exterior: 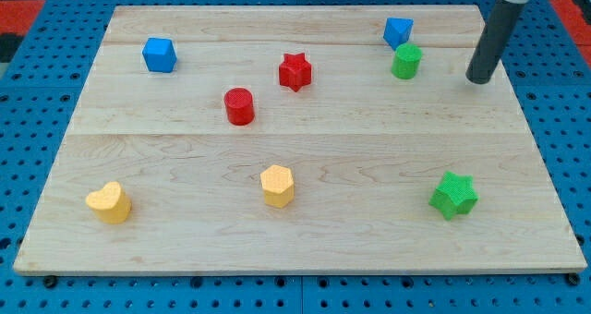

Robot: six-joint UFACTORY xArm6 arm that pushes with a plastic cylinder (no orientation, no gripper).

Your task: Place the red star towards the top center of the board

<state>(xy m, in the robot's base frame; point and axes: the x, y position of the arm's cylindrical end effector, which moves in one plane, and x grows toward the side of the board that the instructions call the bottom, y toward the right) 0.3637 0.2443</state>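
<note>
The red star (pixel 295 71) lies on the wooden board (pixel 185 157) a little above the middle, near the view's top center. My tip (pixel 480 78) is far to its right, near the board's right edge, right of the green cylinder (pixel 406 62). It touches no block. A red cylinder (pixel 239 106) lies just below and left of the star.
A blue cube (pixel 159 54) sits at the upper left. A blue block (pixel 398 31) sits just above the green cylinder. A yellow heart (pixel 109 203) lies at the lower left, a yellow hexagon (pixel 277 186) at the bottom middle, a green star (pixel 453 195) at the lower right.
</note>
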